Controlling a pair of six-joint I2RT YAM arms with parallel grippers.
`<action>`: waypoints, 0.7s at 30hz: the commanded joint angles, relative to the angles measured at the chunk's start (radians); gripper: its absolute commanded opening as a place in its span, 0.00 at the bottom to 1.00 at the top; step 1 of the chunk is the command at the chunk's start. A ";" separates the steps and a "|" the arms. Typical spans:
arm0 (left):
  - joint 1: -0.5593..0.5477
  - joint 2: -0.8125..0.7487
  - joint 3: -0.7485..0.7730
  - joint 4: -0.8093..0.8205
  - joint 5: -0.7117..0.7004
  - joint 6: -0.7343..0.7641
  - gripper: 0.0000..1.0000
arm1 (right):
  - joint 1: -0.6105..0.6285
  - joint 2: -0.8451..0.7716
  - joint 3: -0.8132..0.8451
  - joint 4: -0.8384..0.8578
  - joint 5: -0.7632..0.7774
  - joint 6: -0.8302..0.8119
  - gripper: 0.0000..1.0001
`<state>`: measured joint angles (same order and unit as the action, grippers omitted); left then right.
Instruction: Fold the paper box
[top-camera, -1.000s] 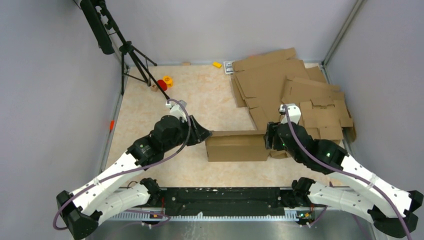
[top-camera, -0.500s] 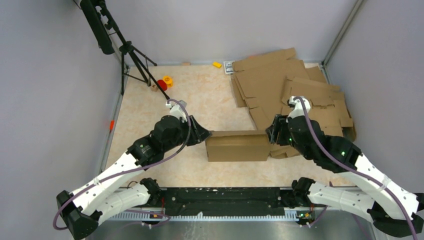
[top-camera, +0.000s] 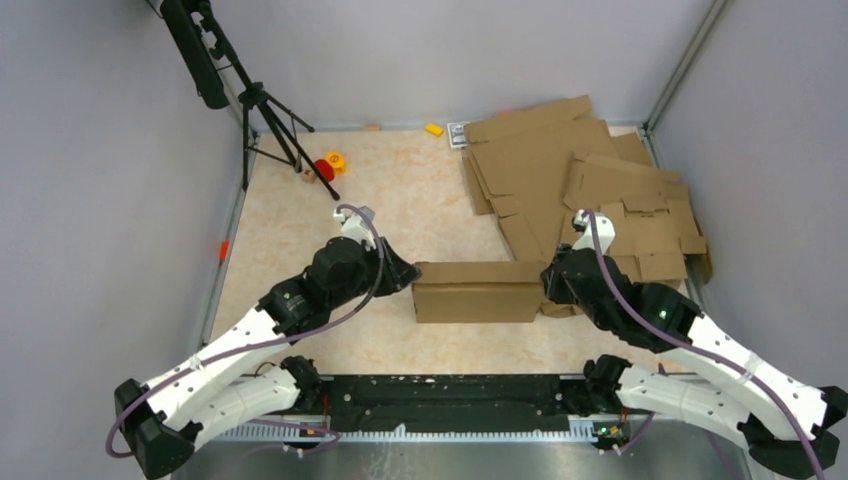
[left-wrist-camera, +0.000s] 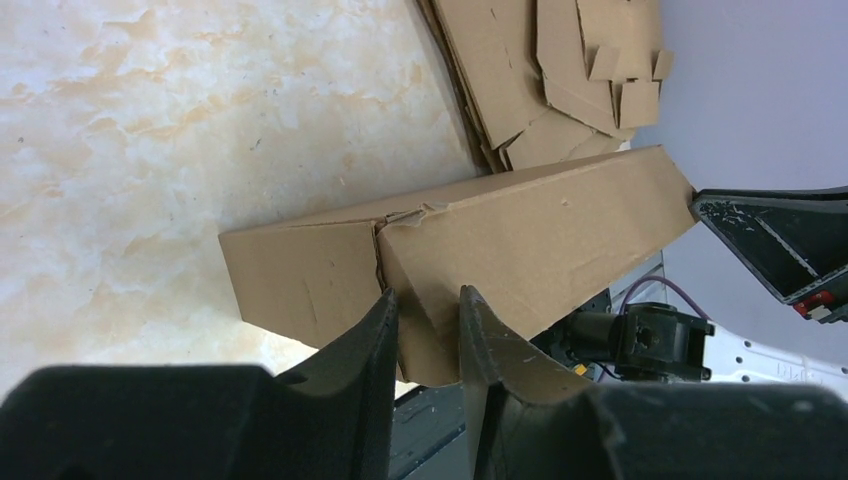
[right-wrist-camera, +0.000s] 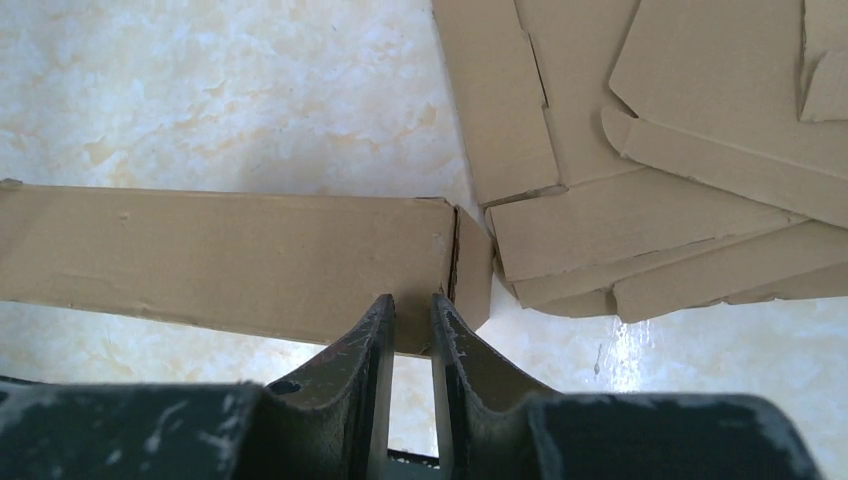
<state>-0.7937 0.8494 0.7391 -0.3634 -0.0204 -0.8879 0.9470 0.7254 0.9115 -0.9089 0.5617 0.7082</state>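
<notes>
The paper box (top-camera: 475, 292) is a long brown cardboard block lying across the middle of the table between both arms. My left gripper (top-camera: 408, 275) is at its left end. In the left wrist view the gripper (left-wrist-camera: 425, 305) is closed on the box's (left-wrist-camera: 530, 240) lower end corner, beside a torn seam. My right gripper (top-camera: 550, 283) is at the box's right end. In the right wrist view the gripper (right-wrist-camera: 411, 308) shows only a narrow slit between its jaws. Its tips lie over the near edge of the box (right-wrist-camera: 220, 255), next to a small end flap.
A loose pile of flat cardboard blanks (top-camera: 590, 190) covers the back right of the table and reaches the box's right end; the pile also shows in the right wrist view (right-wrist-camera: 650, 150). A black tripod (top-camera: 265, 110) stands back left, with small red and yellow items (top-camera: 325, 168) near it. Grey walls close in both sides.
My right gripper shifted a little toward the back right half a second ago, then came back to the box's right end. My left gripper stays on the left end, shifted slightly.
</notes>
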 joint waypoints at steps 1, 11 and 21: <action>-0.019 0.036 -0.049 -0.062 -0.022 0.023 0.28 | 0.007 0.006 -0.033 -0.045 -0.021 0.029 0.20; -0.022 0.039 0.086 -0.159 -0.077 0.085 0.40 | 0.007 0.065 0.174 -0.060 0.006 -0.065 0.24; -0.021 0.042 0.189 -0.244 -0.090 0.133 0.52 | 0.007 0.083 0.156 -0.069 0.000 -0.067 0.24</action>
<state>-0.8131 0.8909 0.8864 -0.5613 -0.0952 -0.7902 0.9470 0.8013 1.0878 -0.9695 0.5632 0.6460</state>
